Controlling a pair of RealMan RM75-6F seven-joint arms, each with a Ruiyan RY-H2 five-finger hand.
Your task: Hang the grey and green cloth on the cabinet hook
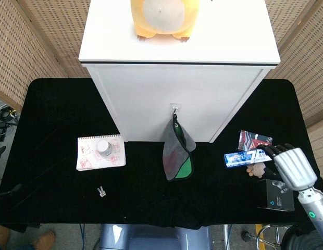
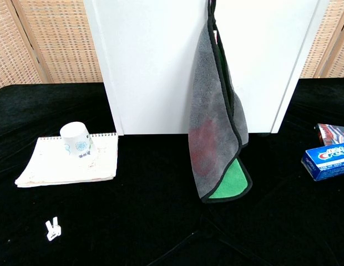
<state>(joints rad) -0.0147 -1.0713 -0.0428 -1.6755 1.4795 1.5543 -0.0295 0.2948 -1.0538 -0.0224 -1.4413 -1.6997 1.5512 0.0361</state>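
Observation:
The grey and green cloth hangs by its black loop from the small hook on the white cabinet front. Its lower corner folds over and shows green. My right hand is far off to the right, above the table edge, with fingers apart and nothing in them. It touches no cloth. The chest view does not show this hand. My left hand just shows at the left edge of the head view.
A notepad with a small white cup lies at the left. A white clip sits near the front. A blue box, a red packet and a black box lie at the right. A yellow plush toy sits on the cabinet.

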